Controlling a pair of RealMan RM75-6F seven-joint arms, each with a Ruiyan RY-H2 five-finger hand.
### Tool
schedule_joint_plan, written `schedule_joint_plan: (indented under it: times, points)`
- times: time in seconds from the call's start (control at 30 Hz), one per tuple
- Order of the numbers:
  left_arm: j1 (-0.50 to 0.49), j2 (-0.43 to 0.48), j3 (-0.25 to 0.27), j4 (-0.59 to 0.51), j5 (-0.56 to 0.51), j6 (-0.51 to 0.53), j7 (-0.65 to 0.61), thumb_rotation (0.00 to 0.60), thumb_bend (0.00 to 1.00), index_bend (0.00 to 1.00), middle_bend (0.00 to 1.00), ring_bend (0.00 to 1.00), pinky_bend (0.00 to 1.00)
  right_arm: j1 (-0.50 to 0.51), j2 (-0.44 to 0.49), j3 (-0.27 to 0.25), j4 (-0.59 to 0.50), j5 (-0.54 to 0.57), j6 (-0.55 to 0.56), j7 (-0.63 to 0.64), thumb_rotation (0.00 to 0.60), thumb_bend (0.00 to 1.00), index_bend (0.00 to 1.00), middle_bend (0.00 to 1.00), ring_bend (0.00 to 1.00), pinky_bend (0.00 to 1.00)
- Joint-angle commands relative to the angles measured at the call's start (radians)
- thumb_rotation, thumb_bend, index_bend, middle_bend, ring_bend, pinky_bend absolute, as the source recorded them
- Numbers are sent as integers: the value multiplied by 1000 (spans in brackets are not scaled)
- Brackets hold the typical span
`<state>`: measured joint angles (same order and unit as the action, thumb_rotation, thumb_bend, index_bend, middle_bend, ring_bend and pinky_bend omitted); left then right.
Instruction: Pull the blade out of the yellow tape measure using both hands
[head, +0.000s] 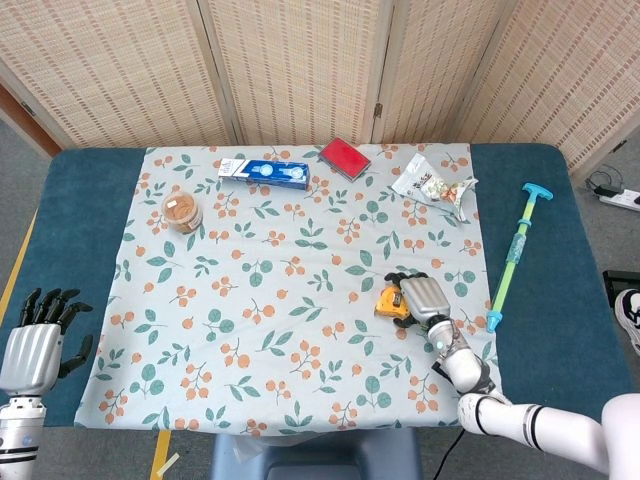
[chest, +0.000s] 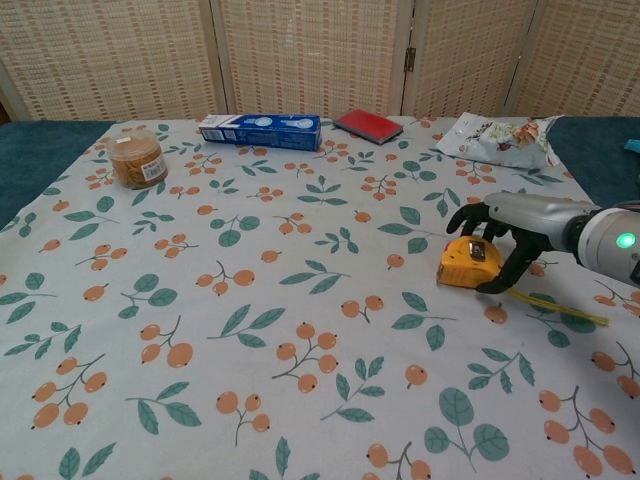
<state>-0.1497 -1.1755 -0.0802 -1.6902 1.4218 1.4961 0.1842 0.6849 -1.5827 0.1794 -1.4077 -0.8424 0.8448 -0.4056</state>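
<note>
Under the right hand (chest: 515, 228) sits the yellow tape measure (chest: 467, 263), on the floral tablecloth (chest: 280, 300). Fingers (chest: 470, 215) arch over the top of the case, spread; thumb comes down on the case's near right side. Whether the fingertips actually touch the case or only hover over it: cannot tell from either view. A short length of yellow wrist strap lies flat on the cloth, running out from the case past the thumb and on toward the forearm side.

Head view: right hand (head: 418, 296) covers most of the tape measure (head: 390, 303); only the case's left part shows.

Left hand (head: 35, 335) is well apart from the tape measure, at the near left corner over the blue table cover (head: 70, 220), fingers spread upward and holding nothing. Not seen in the chest view.

Beyond the right hand, toward the screen: snack packet (chest: 495, 138), red box (chest: 369, 124), blue carton (chest: 260, 130). Far off to the hand's left: round jar (chest: 137, 160). Off the cloth on the hand's right, a green-and-teal long-handled tool (head: 515, 255) lies on the blue cover.
</note>
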Motion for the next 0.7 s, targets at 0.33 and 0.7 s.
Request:
schedule_joint_plan:
  times: [0.33, 0.7]
  points:
    - [-74, -9, -56, -3, 9, -70, -66, 600, 476, 362, 209, 142, 0, 6, 0, 56, -17, -35, 31, 115, 600, 407, 512, 445, 402, 223]
    - [-303, -115, -199, 3, -13, -241, -148, 600, 476, 307, 199, 143, 0, 42, -16, 169, -58, -119, 9, 347, 600, 407, 543, 473, 433, 248]
